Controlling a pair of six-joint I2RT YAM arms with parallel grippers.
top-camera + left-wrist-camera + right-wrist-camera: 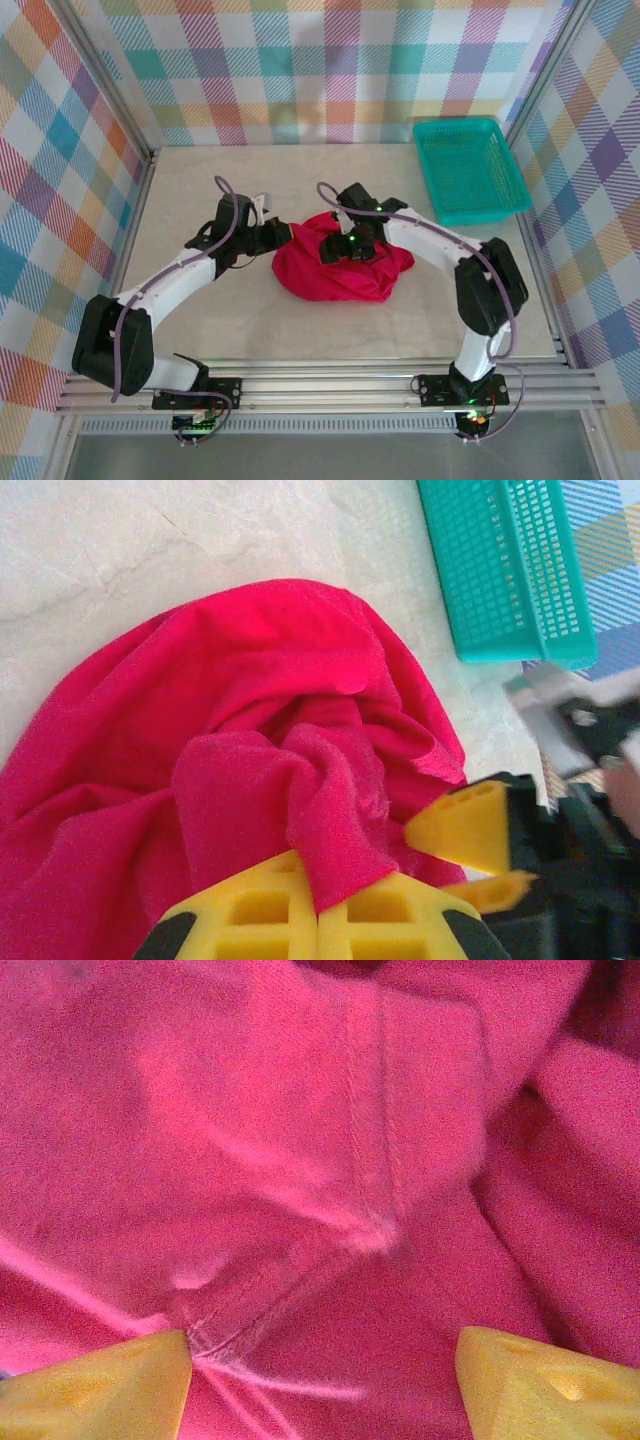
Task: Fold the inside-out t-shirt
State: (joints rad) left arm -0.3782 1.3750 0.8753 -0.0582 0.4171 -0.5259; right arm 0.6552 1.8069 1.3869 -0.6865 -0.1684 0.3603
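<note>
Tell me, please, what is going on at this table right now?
Two robot arms are working on a red t-shirt, which lies bunched in a heap in the middle of the table. The left arm's fingers are shut on a fold of the cloth at the heap's left side. The right arm's fingers stand open just over the shirt, pinching nothing. No neat fold has been made yet. A teal basket sits at the far right corner.
</note>
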